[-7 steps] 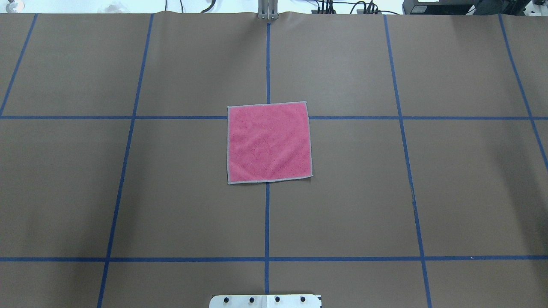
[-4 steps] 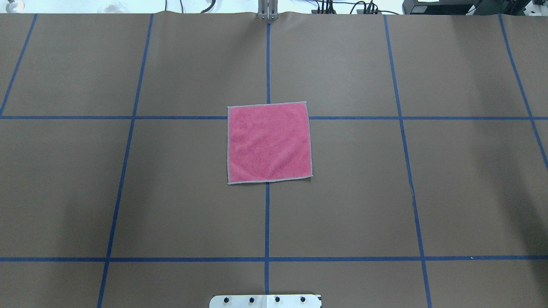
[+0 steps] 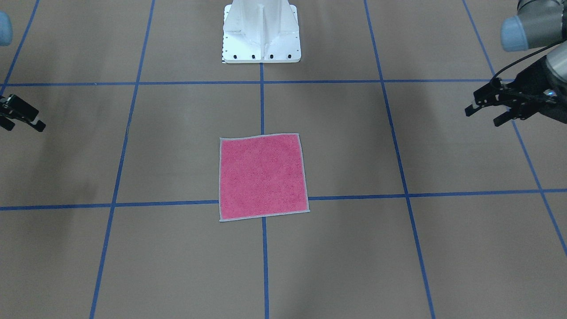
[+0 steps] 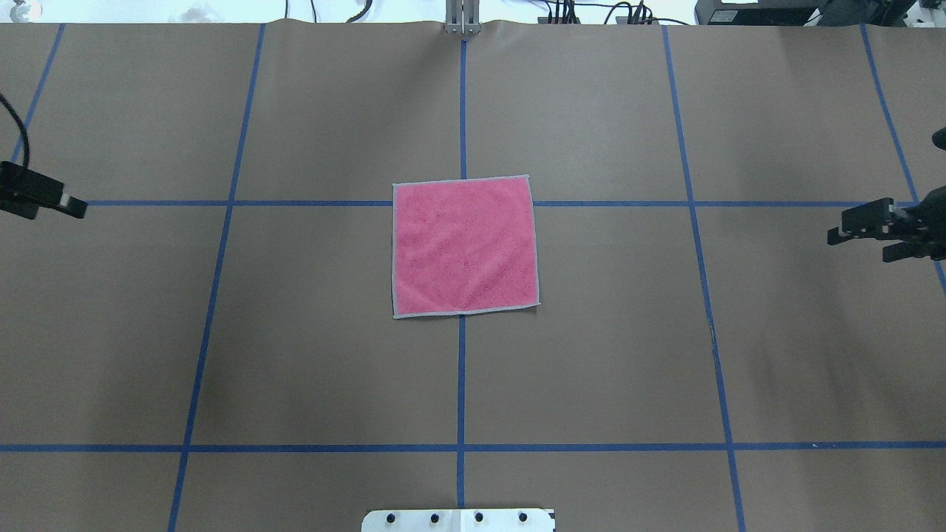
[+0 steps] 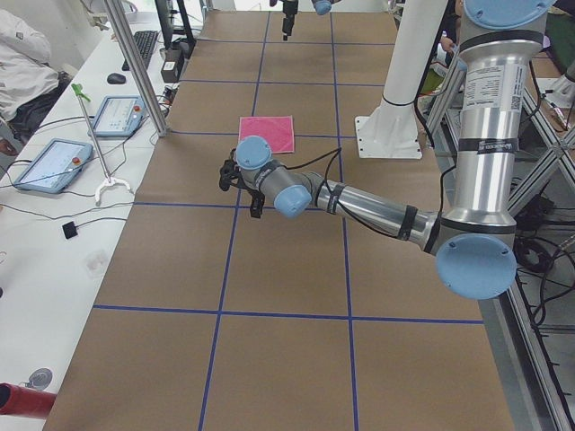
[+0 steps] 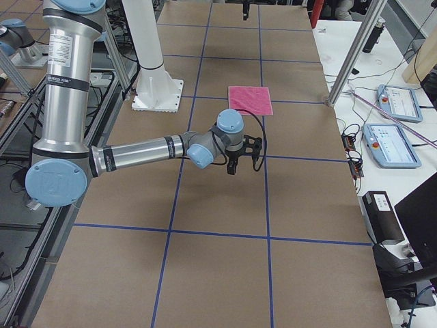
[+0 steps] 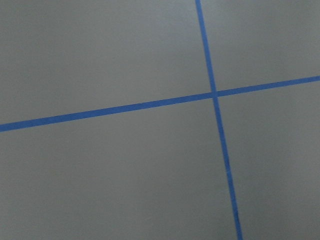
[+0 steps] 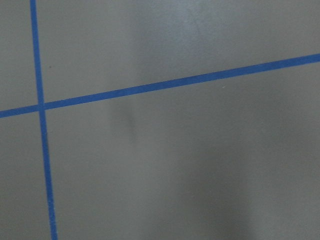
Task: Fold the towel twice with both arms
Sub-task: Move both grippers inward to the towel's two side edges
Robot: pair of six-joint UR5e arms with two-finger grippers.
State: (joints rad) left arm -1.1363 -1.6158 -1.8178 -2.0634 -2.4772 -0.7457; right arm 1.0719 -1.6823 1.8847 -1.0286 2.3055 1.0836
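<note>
Brown table [image 4: 295, 332] — towel [image 4: 464, 247] lies flat at centre, pink face up. Left gripper [image 3: 482, 117] and right gripper [image 4: 859, 247] hover well aside, fingers apparently spread; bring both onto matching corners together — pinch the edge only.

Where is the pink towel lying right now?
In the overhead view the towel lies flat mid-frame, covering the crossing of two blue tape lines, midway between the left gripper and the right gripper.

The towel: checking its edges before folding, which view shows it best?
Overhead exterior: the towel lies central, flat, all four edges plain. Front-facing shows it whole too; side views show it small and distant; wrist cameras show only taped table.
</note>
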